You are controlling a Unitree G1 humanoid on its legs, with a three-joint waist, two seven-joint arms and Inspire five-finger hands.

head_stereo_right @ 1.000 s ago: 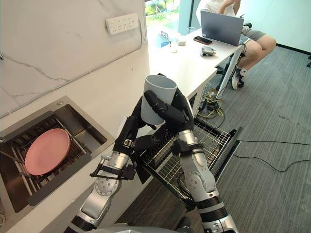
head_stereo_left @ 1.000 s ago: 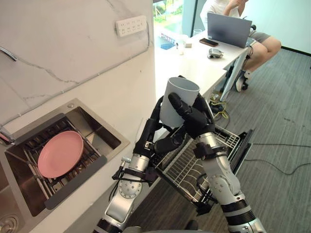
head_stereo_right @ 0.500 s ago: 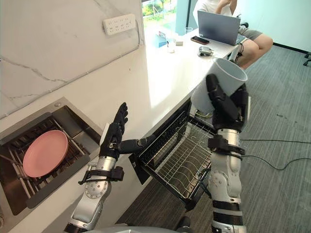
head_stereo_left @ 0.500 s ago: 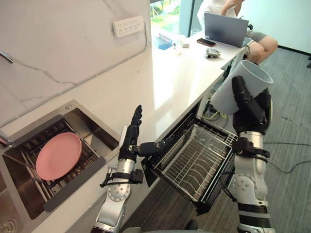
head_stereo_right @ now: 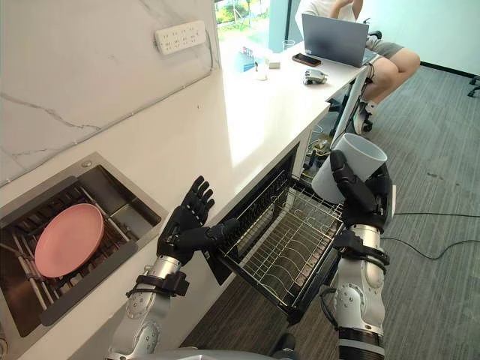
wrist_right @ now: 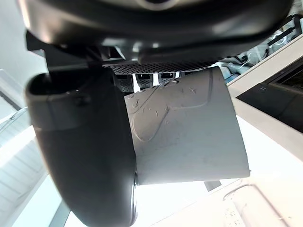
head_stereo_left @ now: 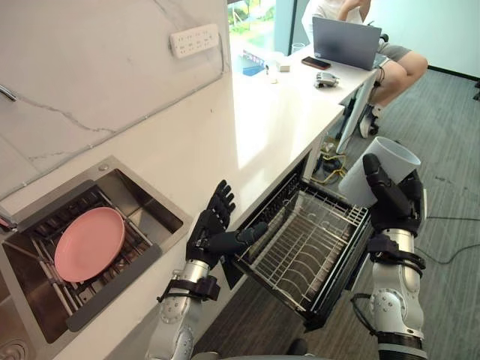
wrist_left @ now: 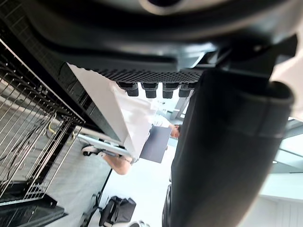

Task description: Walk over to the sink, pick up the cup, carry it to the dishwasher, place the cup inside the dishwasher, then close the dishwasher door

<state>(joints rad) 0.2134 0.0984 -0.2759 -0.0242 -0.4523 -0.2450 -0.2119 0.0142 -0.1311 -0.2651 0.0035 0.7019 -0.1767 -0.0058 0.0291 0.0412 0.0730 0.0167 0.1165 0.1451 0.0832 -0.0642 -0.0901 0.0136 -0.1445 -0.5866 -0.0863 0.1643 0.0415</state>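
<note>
**Holding the cup above the open dishwasher**

Your right hand (head_stereo_left: 391,201) has its fingers and thumb wrapped round the pale grey cup (head_stereo_left: 377,166), gripping it around the middle to upper wall. The cup is tilted, with its open mouth facing up and away from you. It hangs in the air above the outer edge of the dishwasher (head_stereo_left: 337,281), clear of the wire rack (head_stereo_left: 300,251) and touching nothing but the hand. In your right wrist view the cup's side lies against the palm, with the thumb (wrist_right: 85,156) closed alongside it.

Your left hand (head_stereo_left: 212,232) is spread wide, fingers straight, holding nothing. It sits at the front edge of the bench (head_stereo_left: 247,127), between the sink (head_stereo_left: 150,199) and the dishwasher. Its thumb points toward the near corner of the rack, and you cannot tell from these views whether it touches.

The dishwasher stands pulled out from under the bench's front edge. A pink plate (head_stereo_left: 88,244) lies on dark slats in the sink, at the bench's left end. A white socket strip (head_stereo_left: 195,39) is fixed to the marble wall above the bench's back edge. At the far end of the bench are an open laptop (head_stereo_left: 343,41) and a dark phone (head_stereo_left: 316,63) just beside it, with a person (head_stereo_left: 405,64) seated behind them.

Any print on the socket strip, laptop or cup is too small to read.
</note>
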